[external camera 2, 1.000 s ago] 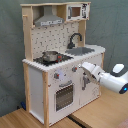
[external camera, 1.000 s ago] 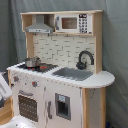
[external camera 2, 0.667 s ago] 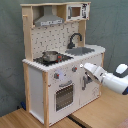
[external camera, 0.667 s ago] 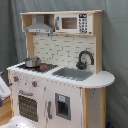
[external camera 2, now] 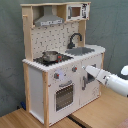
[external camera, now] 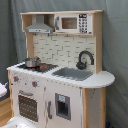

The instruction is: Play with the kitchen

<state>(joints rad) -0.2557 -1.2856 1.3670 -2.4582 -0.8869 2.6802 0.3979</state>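
The kitchen point(external camera: 60, 85) is a white and light-wood toy with a grey hood point(external camera: 40, 25), a small microwave point(external camera: 75, 23), a black faucet point(external camera: 85, 59) and a grey sink point(external camera: 72, 73). A metal pot point(external camera: 32, 62) stands on its stove. In the second exterior view the kitchen point(external camera 2: 40, 95) stands at the left, and the white arm reaches in from the second exterior view's right. My gripper point(external camera 2: 89, 70) is well out in front of the kitchen.
A grey curtain point(external camera: 117, 65) hangs behind the kitchen. The kitchen stands on a wooden floor point(external camera 2: 100, 112). White parts point(external camera: 3, 90) show at the first exterior view's left edge and bottom left.
The arm's rear part has dropped lower at the second exterior view's right. The tip stays well away from the cupboard door. The kitchen has not moved.
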